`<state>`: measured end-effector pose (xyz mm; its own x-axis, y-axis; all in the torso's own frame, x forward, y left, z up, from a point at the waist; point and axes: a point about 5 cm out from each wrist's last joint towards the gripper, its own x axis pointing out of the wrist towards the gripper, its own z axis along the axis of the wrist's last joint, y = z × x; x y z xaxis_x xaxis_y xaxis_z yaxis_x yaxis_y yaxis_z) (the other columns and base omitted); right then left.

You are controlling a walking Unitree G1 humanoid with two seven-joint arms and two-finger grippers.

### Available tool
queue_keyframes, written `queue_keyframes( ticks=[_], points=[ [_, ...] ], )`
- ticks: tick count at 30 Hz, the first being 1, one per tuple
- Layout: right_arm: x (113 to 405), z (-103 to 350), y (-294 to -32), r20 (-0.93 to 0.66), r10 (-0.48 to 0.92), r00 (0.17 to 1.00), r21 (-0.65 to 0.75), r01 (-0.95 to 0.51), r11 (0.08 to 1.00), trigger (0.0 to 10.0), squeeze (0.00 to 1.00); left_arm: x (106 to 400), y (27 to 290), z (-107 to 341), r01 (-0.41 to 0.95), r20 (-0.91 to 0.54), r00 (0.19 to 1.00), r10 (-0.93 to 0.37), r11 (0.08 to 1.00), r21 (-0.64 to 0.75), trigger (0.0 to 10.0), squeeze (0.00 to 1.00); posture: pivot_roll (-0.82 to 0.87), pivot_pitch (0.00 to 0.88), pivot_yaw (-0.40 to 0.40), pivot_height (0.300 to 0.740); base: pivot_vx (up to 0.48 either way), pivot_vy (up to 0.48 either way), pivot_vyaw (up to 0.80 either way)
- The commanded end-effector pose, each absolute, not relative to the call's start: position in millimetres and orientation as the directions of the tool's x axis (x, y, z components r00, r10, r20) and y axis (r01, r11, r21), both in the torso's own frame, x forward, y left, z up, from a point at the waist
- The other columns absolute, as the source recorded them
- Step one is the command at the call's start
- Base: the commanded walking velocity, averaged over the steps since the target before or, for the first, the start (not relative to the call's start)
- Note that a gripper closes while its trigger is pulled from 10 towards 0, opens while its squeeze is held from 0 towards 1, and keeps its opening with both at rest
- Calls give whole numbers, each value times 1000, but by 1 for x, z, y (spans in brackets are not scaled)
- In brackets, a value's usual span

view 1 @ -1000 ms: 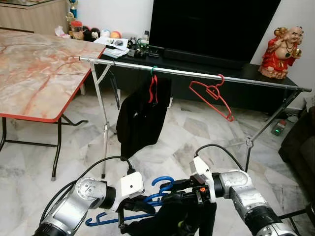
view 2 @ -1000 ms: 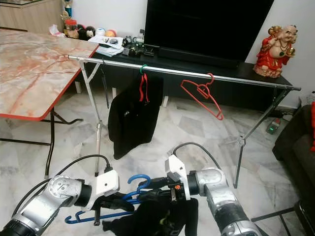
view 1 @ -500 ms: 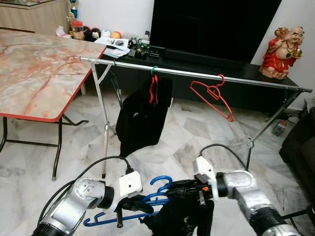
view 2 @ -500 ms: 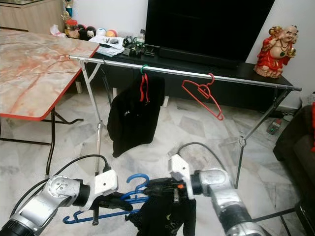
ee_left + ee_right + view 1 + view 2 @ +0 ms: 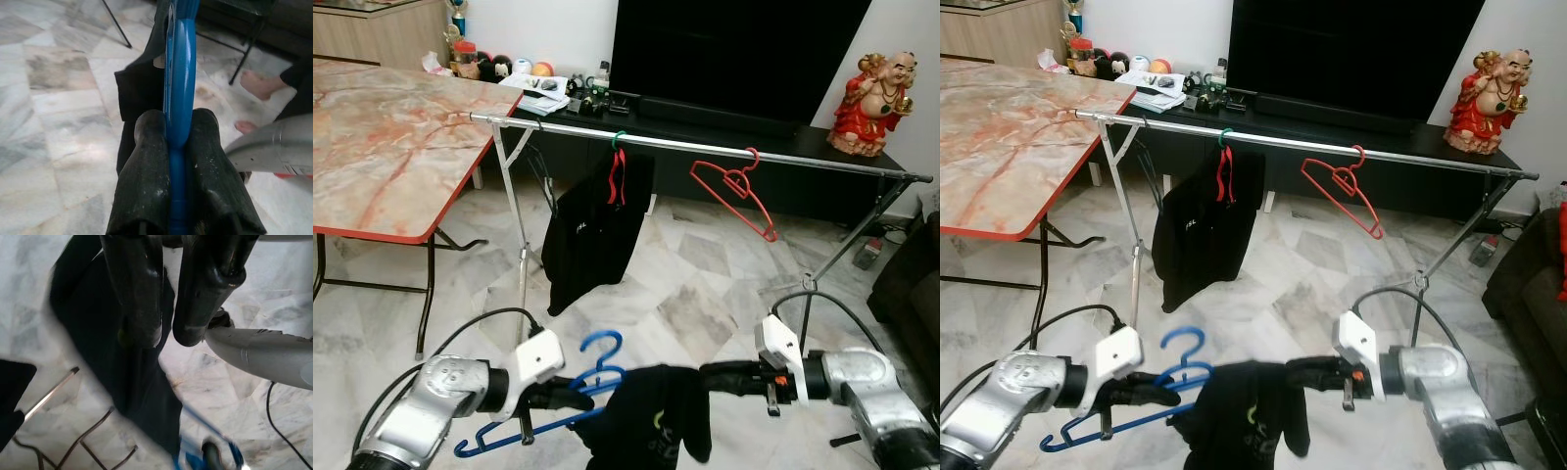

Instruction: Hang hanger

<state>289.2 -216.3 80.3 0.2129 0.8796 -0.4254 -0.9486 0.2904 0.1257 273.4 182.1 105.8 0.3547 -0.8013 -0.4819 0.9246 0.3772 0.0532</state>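
**Blue hanger held low, in front of the rail**

I am seeing the left end effector (image 5: 178, 161) clamping the blue hanger (image 5: 570, 390), its two black fingers (image 5: 146, 181) pressing on either side of the blue bar. The hanger is sitting low, in front of the robot and well short of the clothes rail (image 5: 705, 149), its hook pointing up and its far end tilting down toward the floor. A black garment (image 5: 651, 423) is draping over it. The right end effector (image 5: 717, 375) is reaching in from the right, its tips just beside the garment; in the right wrist view its fingers (image 5: 139, 293) are standing slightly apart, gripping nothing that I can make out. On the rail a black shirt (image 5: 592, 235) is hanging from a green-hooked hanger, and an empty red hanger (image 5: 736, 191) is hanging further right. A marble-topped table (image 5: 382, 147) is standing to the left. In the left wrist view a person's bare feet (image 5: 257, 85) are showing on the tiles.
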Motion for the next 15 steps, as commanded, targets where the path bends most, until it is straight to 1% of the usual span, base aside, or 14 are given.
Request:
queue_keyframes(
  ticks=[1, 2, 3, 5, 6, 7, 8, 9, 10, 11, 12, 13, 15],
  points=[
    [288, 79, -225, -441, 862, 249, 130, -933, 336, 10000, 1000, 274, 184, 125, 930, -412, 353, -840, 361, 61, 0, 0, 87, 19, -158, 740, 0, 0, 0],
    [288, 79, -225, -441, 862, 249, 130, -933, 336, 10000, 1000, 274, 184, 125, 930, -412, 353, -840, 361, 61, 0, 0, 87, 19, -158, 740, 0, 0, 0],
    [284, 73, -225, -455, 861, 228, 151, -933, 327, 10000, 1000, 272, 188, 131, 934, -398, 347, -850, 353, 59, 0, 0, 89, 12, -160, 740, 0, 0, 0],
    [282, 67, -223, -467, 854, 229, 155, -930, 334, 10000, 1000, 272, 191, 137, 937, -391, 338, -856, 343, 59, 0, 0, 91, 11, -160, 740, 0, 0, 0],
    [284, 64, -222, -471, 844, 255, 141, -923, 358, 10000, 1000, 270, 194, 140, 943, -394, 322, -860, 327, 58, 0, 0, 102, 3, -159, 740, 0, 0, 0],
    [284, 63, -221, -472, 841, 264, 136, -921, 366, 10000, 1000, 269, 194, 141, 945, -395, 317, -862, 322, 57, 0, 0, 103, 2, -158, 740, 0, 0, 0],
    [286, 63, -219, -472, 835, 284, 122, -916, 381, 10000, 620, 268, 195, 142, 949, -402, 305, -863, 309, 57, 0, 0, 106, 0, -157, 740, 0, 0, 0],
    [286, 63, -219, -472, 835, 284, 122, -916, 381, 10000, 620, 268, 195, 142, 949, -402, 305, -863, 309, 57, 0, 0, 106, 0, -157, 740, 0, 0, 0],
    [287, 62, -219, -479, 823, 305, 100, -912, 397, 10000, 0, 267, 195, 143, 953, -405, 294, -866, 298, 56, 0, 0, 105, 0, -156, 740, 0, 0, 0],
    [290, 60, -217, -494, 799, 342, 73, -899, 431, 10000, 0, 265, 194, 145, 959, -404, 274, -873, 277, 52, 0, 0, 104, 0, -155, 740, 0, 0, 0],
    [291, 60, -217, -495, 794, 353, 58, -898, 435, 10000, 0, 264, 193, 146, 962, -402, 267, -876, 270, 50, 0, 0, 105, 0, -154, 740, 0, 0, 0],
    [295, 59, -216, -502, 767, 400, 28, -879, 477, 10000, 0, 262, 189, 148, 968, -395, 244, -886, 247, 44, 0, 0, 106, 0, -155, 740, 0, 0, 0],
    [297, 58, -216, -508, 749, 425, 4, -869, 495, 10000, 0, 261, 187, 149, 972, -394, 229, -890, 231, 41, 0, 0, 103, 0, -155, 740, 0, 0, 0]
  ],
)
